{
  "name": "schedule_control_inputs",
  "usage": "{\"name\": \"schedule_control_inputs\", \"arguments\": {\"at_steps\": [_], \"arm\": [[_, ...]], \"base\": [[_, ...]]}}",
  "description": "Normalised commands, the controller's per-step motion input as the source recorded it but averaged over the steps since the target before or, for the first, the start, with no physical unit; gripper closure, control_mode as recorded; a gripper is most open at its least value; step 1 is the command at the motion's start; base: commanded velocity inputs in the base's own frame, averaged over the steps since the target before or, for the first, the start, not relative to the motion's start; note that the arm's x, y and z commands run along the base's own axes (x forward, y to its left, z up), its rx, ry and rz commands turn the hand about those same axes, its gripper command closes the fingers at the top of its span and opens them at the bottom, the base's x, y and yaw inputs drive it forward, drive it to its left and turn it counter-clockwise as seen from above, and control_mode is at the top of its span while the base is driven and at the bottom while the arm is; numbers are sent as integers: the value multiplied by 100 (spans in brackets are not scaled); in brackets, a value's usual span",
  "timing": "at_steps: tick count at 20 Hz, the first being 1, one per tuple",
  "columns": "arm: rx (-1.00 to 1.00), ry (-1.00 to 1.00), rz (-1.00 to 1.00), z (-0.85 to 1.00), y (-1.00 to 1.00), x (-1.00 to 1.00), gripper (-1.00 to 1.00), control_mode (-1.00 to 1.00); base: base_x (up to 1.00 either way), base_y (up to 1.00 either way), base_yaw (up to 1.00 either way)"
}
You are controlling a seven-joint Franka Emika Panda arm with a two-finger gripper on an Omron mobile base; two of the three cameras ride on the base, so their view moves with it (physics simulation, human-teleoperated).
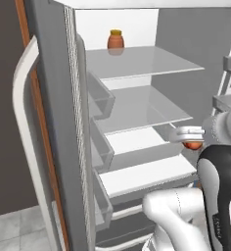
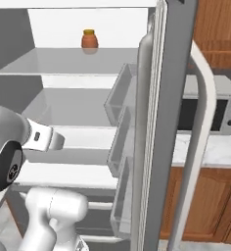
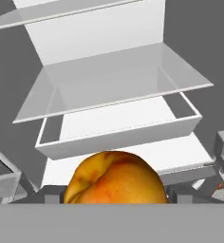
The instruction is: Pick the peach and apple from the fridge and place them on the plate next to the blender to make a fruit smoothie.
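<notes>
The fridge [image 1: 137, 105] stands open, with a white interior and grey shelves. My gripper [image 1: 191, 139] hangs in front of its lower right shelves, shut on the peach [image 1: 193, 145]. In the hand view the peach [image 3: 115, 182] is a yellow-orange fruit with a reddish blush and a cleft, sitting low between the fingers. The white hand [image 2: 48, 139] reaches toward the middle shelves in the right base view. The apple, the plate and the blender are out of view.
An orange-brown jar [image 1: 115, 39] stands on the top shelf. The open door [image 1: 54, 127] with bins is on my left, the other door [image 2: 169, 122] on my right. Beyond it are a microwave [image 2: 220, 112], a pale counter [image 2: 210, 149] and wooden cabinets.
</notes>
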Motion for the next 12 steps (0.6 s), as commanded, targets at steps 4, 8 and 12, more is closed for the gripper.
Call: {"name": "schedule_control_inputs", "arguments": {"at_steps": [4, 8, 12], "arm": [[0, 0, 0, 0, 0, 0, 100, 100], [0, 0, 0, 0, 0, 0, 100, 100], [0, 0, 0, 0, 0, 0, 100, 100]], "base": [[-70, 37, -46], [-78, 46, -41], [-86, 43, -37]]}}
